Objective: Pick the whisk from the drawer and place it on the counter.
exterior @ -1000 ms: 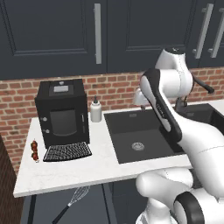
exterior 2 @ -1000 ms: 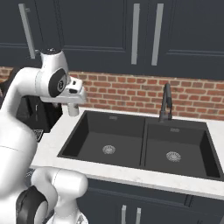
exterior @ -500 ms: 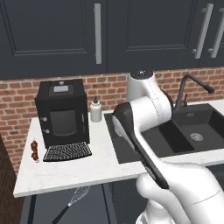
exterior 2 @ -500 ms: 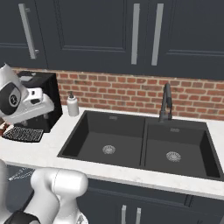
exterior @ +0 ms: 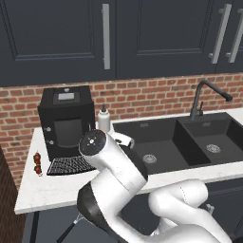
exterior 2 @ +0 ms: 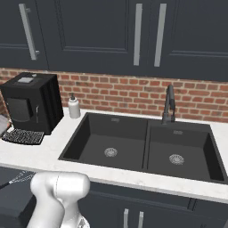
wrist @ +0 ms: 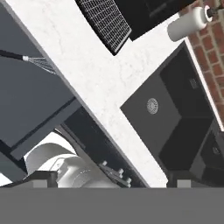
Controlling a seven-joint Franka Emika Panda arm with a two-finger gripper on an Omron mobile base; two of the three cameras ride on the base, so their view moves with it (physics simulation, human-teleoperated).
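Can't tell whether the hand is apart or together, but well off to its side the whisk [wrist: 37,62] lies in the open drawer [wrist: 26,100], wires tucked against the white table [wrist: 94,83] edge.

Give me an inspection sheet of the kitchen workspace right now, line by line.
Surface: white marbled counter with black double sink.
Job's things: whisk lies in the open drawer, wire loops toward the counter edge.
Clutter: coffee machine, black keyboard, white bottle, small red item.
Gripper: fingers not made out; state cannot be told.
Cables: nothing seen.
Surroundings: brick backsplash, dark upper cabinets, faucet.
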